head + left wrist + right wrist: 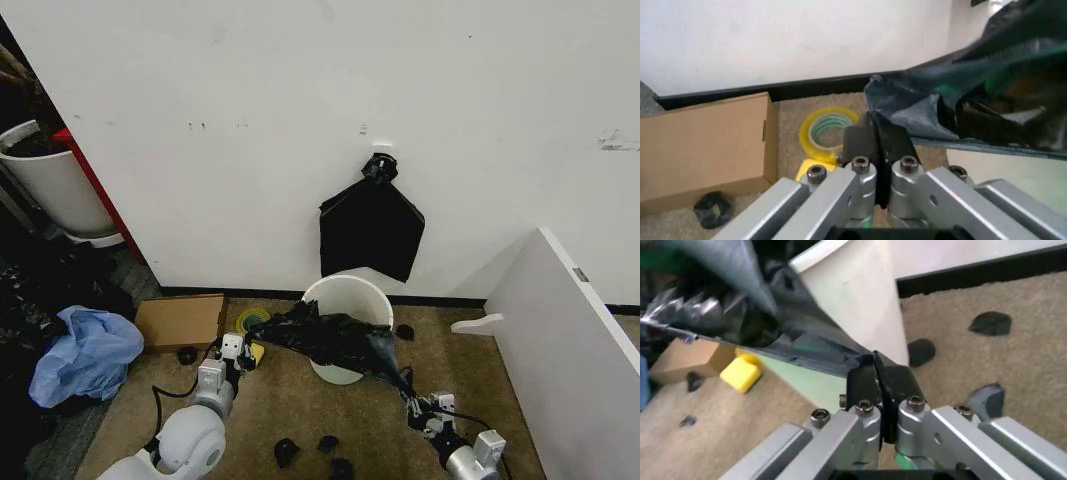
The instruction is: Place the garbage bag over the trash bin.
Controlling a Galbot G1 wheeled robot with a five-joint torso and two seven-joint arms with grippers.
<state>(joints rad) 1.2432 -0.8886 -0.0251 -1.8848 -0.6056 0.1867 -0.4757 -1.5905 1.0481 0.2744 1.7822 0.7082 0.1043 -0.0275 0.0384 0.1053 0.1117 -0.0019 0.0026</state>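
Garbage bag (330,338) stretched across trash bin (350,298) front rim, left gripper (875,137) pinching one bag edge, right gripper (877,374) pinching the opposite edge, both jaws pressed together.

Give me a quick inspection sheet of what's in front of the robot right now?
Surface: beige carpet.
Job's things: garbage bag stretched across the front of the trash bin.
Clutter: cardboard box, yellow tape roll, black scraps, blue plastic.
Grippers: left gripper and right gripper each shut on a bag edge.
Cables: black cable by the left arm.
Surroundings: white wall, hanging bag bundle.
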